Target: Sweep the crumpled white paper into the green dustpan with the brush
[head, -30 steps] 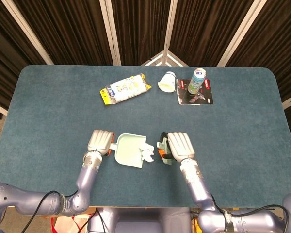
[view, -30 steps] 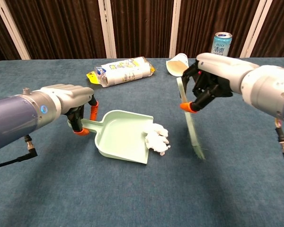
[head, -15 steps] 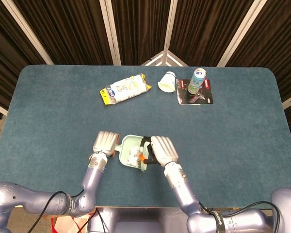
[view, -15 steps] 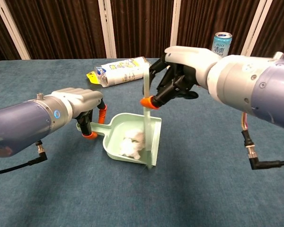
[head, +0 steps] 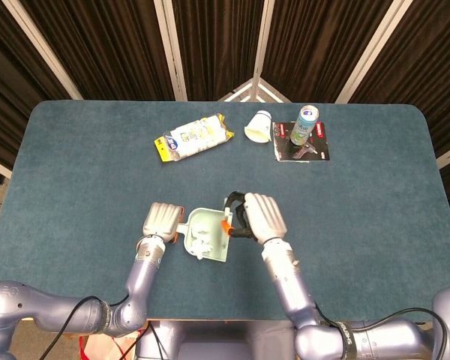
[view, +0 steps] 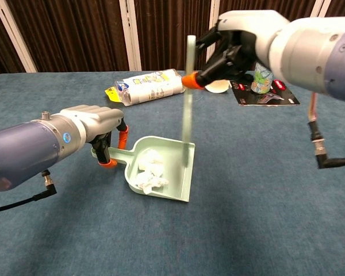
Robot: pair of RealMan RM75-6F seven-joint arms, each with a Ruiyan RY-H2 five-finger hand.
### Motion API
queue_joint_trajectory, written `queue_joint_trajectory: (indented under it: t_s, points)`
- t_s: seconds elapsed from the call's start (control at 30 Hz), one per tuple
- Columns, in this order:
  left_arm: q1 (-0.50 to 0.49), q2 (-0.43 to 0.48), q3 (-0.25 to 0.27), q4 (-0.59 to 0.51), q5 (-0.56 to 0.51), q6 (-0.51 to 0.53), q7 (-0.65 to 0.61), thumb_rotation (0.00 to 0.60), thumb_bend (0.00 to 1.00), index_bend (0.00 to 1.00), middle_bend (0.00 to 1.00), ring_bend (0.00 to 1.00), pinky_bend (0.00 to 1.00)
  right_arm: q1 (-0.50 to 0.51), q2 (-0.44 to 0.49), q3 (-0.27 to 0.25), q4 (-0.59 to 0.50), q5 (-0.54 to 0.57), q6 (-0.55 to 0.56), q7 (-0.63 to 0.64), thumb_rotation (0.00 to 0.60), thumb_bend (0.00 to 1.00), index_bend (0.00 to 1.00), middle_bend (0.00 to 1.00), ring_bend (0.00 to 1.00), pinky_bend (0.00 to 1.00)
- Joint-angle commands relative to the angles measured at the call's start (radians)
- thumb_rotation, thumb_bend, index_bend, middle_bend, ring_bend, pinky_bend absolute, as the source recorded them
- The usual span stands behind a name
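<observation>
The green dustpan [view: 175, 167] [head: 212, 241] lies on the table with the crumpled white paper [view: 149, 172] [head: 201, 244] inside it. My left hand [view: 92, 123] [head: 162, 220] grips the dustpan's handle at its left. My right hand [view: 241, 37] [head: 260, 215] holds the pale green brush [view: 188, 92] upright by its upper part, raised above the pan. The brush's lower end stands at the pan's right rim. In the head view the brush is mostly hidden under the right hand.
At the back of the table lie a white and yellow packet [head: 193, 138] [view: 146, 87], a tipped paper cup [head: 259, 126] [view: 218, 86], and a can [head: 305, 124] [view: 262, 77] standing on a dark booklet [head: 301, 142] [view: 267, 95].
The right hand swept the brush leftward, pushing the paper from the pan's lip deep into the pan, then rose with the brush upright. The left hand kept holding the handle.
</observation>
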Motion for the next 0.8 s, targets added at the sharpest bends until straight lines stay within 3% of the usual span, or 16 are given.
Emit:
queue_joint_trajectory:
  t_s: [0.03,0.23,0.3,0.37,0.43,0.57,0.8]
  points:
    - [0.001,0.001,0.001,-0.002,0.000,0.005,0.002,0.600,0.54,0.65,1.00,1.00,1.00,-0.017,0.031,-0.055,0.031,-0.036,0.021,-0.033,0.600,1.00,0.84,0.88,0.89,0.93]
    - [0.002,-0.003,0.000,-0.004,-0.003,0.017,0.003,0.600,0.53,0.63,1.00,1.00,1.00,-0.049,0.045,-0.109,0.068,-0.035,0.021,-0.019,0.600,1.00,0.84,0.88,0.89,0.93]
    - [0.004,-0.003,0.002,-0.007,-0.005,0.019,0.006,0.600,0.39,0.53,1.00,1.00,1.00,-0.056,0.048,-0.115,0.082,-0.032,0.017,-0.009,0.600,1.00,0.84,0.88,0.89,0.93]
    - [0.005,0.003,0.008,-0.013,-0.011,0.020,0.015,0.600,0.12,0.36,0.98,0.99,1.00,-0.062,0.052,-0.117,0.094,-0.033,0.014,0.001,0.600,1.00,0.84,0.88,0.89,0.93]
    - [0.006,0.012,0.013,-0.022,-0.015,0.024,0.026,0.600,0.01,0.27,0.96,0.97,1.00,-0.067,0.058,-0.115,0.100,-0.037,0.013,0.011,0.600,1.00,0.84,0.88,0.89,0.93]
    - [0.012,0.034,0.017,-0.041,-0.001,0.033,0.023,0.600,0.00,0.16,0.93,0.97,1.00,-0.078,0.067,-0.125,0.097,-0.055,0.019,0.019,0.600,1.00,0.84,0.88,0.89,0.93]
    - [0.037,0.110,0.005,-0.123,0.035,0.056,-0.012,0.600,0.00,0.15,0.92,0.96,1.00,-0.089,0.087,-0.128,0.101,-0.080,0.030,0.019,0.600,1.00,0.84,0.88,0.89,0.93]
